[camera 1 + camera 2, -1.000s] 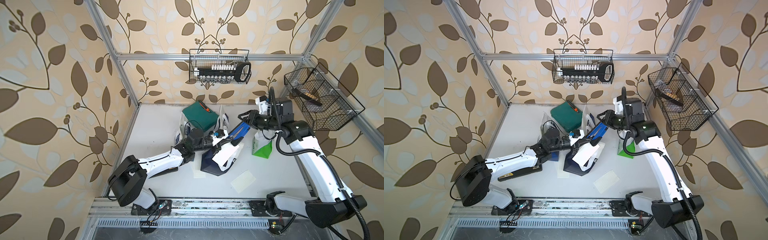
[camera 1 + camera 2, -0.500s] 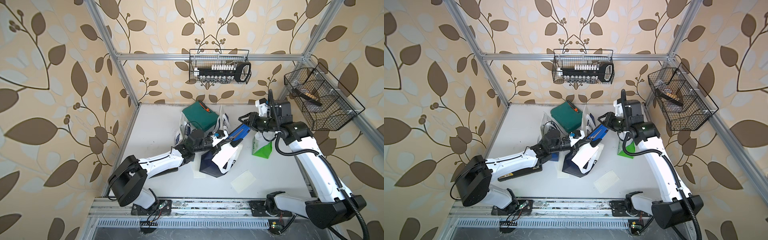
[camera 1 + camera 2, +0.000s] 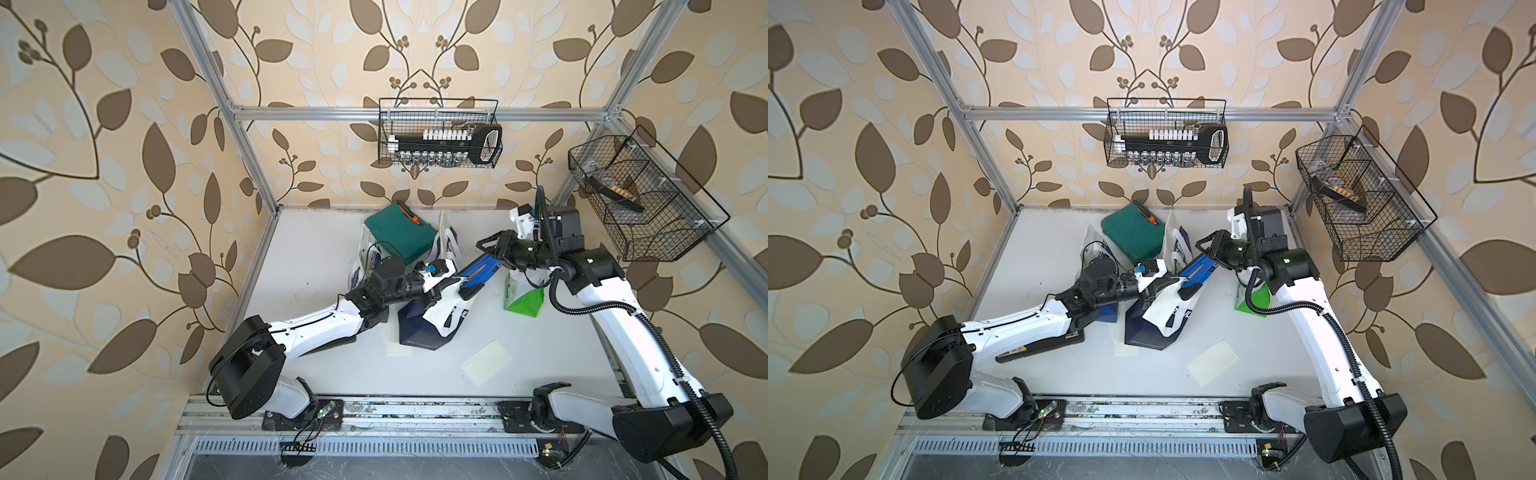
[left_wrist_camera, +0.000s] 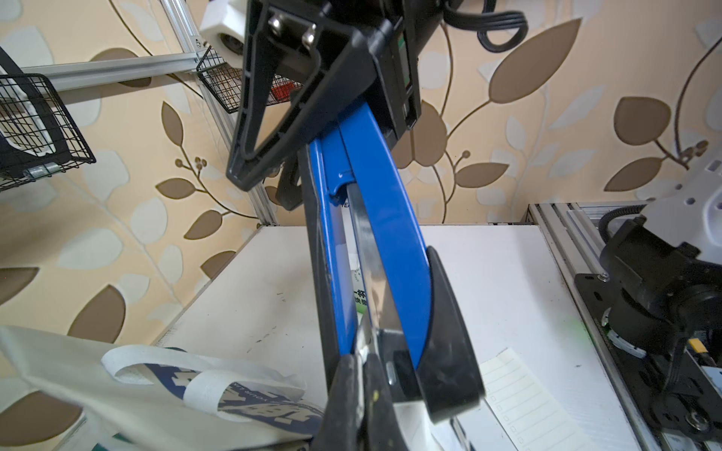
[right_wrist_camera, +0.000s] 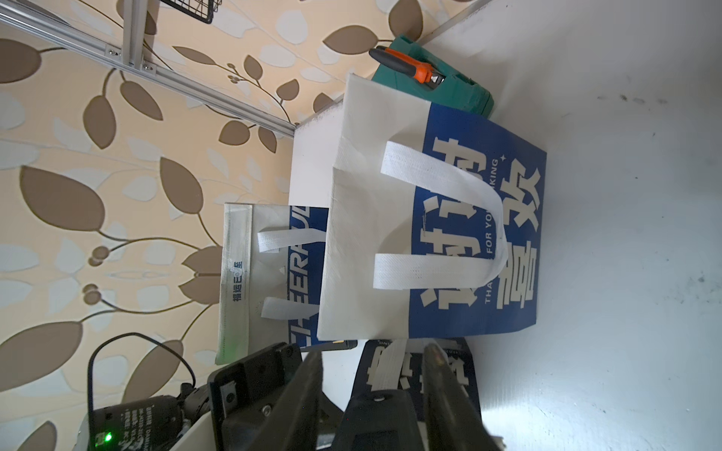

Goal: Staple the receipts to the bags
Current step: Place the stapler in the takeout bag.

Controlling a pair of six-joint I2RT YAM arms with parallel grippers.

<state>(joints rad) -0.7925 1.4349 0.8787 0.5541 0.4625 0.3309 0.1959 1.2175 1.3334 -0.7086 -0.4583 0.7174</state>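
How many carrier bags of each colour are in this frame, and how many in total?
navy-and-white bags: 3
green-and-white bag: 1
Total: 4

We see walls with brown leaves, shiny metal bars, a white table, a long wire basket and a deep wire basket, in soft light
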